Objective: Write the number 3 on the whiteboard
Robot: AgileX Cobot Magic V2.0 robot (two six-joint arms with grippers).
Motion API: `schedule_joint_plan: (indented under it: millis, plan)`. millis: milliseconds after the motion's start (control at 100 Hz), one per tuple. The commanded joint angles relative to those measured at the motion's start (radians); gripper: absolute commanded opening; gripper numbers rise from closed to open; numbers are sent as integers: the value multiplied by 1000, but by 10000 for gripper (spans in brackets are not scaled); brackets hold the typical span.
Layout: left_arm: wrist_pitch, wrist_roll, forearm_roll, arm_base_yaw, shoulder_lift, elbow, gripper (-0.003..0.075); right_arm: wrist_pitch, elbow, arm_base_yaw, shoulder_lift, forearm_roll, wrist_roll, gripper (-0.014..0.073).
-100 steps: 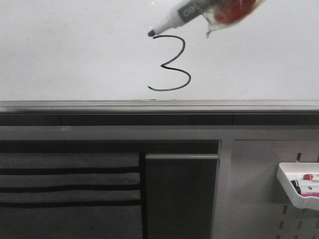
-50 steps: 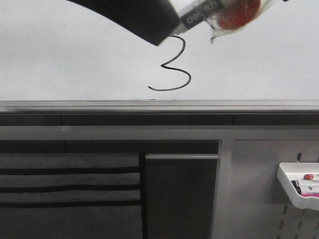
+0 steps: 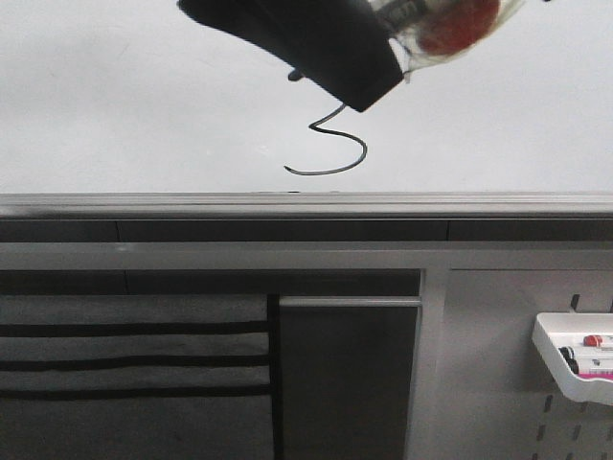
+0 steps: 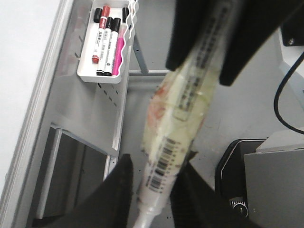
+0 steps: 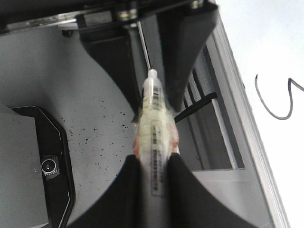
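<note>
Board: the whiteboard [image 3: 115, 105] fills the upper front view, its grey rail [image 3: 306, 203] along the lower edge.
Digit: the 3 [image 3: 337, 153] stands mid-board just above the rail; its lower bowl and left-curling tail show, its upper part is hidden by a dark arm.
Marker: the marker [image 5: 154, 137] runs lengthwise between the two arms, its nib end pointing toward the left pincer.
Right pincer [image 5: 153, 164]: closed on the marker barrel.
Left pincer [image 4: 151, 187]: fingers lie close on either side of the marker's narrow end; whether they grip it cannot be told.
Key relation: the 3 lies just below both pincers, with the marker's long axis slanting across the board face.
Stage: the digit looks finished; capping or handing over likely follows.
Tray: spare markers sit in a white tray [image 3: 565, 379] at lower right.
</note>
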State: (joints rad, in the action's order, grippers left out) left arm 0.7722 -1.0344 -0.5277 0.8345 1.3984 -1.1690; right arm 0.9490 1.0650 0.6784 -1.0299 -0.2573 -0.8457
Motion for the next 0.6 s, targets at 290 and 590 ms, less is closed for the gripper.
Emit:
schedule_joint_plan:
  millis: [290,590]
  plan:
    - [-24,0,-38,6,-30,-38,-18,-41,24,0,15,-20,-7,-52]
    - [-24,10,-38,0,-30,-38,-18,-41,26,0,15,-20,27,230]
